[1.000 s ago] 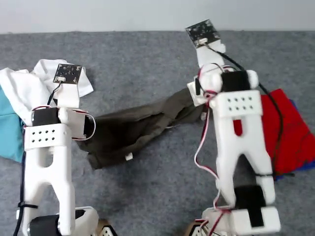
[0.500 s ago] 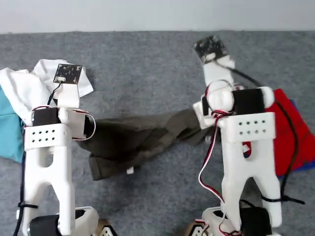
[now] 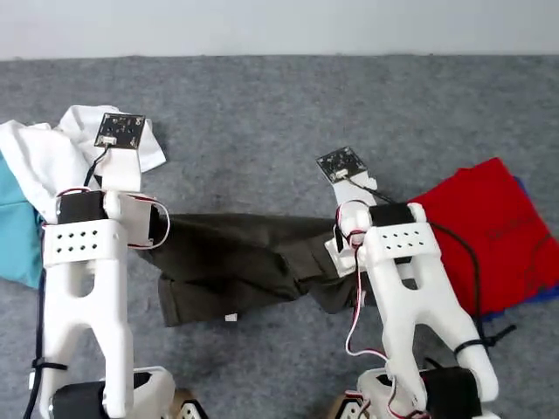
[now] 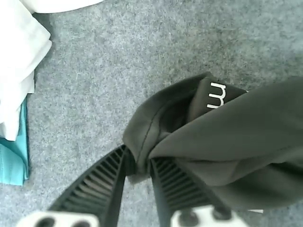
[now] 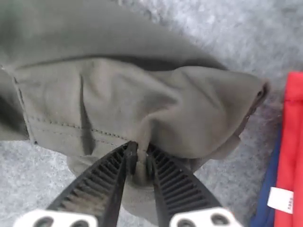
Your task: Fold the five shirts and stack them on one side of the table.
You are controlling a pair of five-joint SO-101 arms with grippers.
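Both arms' jaws clamp the olive shirt (image 3: pixel 236 262); the right arm (image 3: pixel 397 262) has pulled its end down-frame, apparently flattening it for folding.

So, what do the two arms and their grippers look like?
The left arm and right arm are white plastic with black motors and rows of small holes. Red, white and black cables run along them. The left gripper and right gripper have black ribbed fingers.
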